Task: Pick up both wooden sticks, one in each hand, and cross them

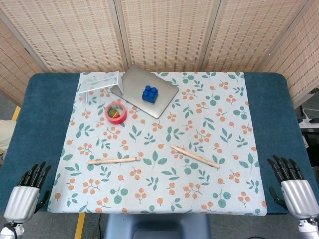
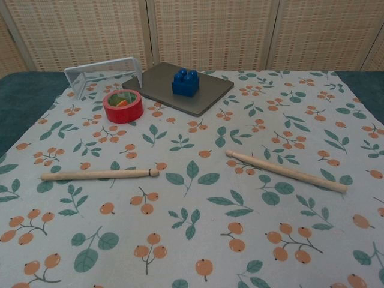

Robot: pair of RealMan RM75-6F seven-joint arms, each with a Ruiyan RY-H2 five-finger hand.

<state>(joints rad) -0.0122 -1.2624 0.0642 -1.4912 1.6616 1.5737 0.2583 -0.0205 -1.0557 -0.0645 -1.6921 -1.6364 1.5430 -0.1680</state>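
Note:
Two wooden sticks lie flat on the floral cloth. The left stick point(image 1: 113, 160) point(image 2: 99, 174) runs nearly level across the near left of the cloth. The right stick point(image 1: 195, 156) point(image 2: 285, 171) slants from upper left to lower right. My left hand point(image 1: 27, 191) hovers at the table's near left corner, fingers apart, holding nothing, well left of the left stick. My right hand point(image 1: 291, 189) is at the near right corner, also open and holding nothing, to the right of the right stick. Neither hand appears in the chest view.
At the back of the cloth, a grey slab point(image 1: 144, 91) point(image 2: 178, 87) carries a blue toy brick point(image 1: 150, 93) point(image 2: 186, 82). A red tape roll point(image 1: 115, 113) point(image 2: 123, 105) and a clear plastic box point(image 1: 99, 82) point(image 2: 105, 73) sit left of it.

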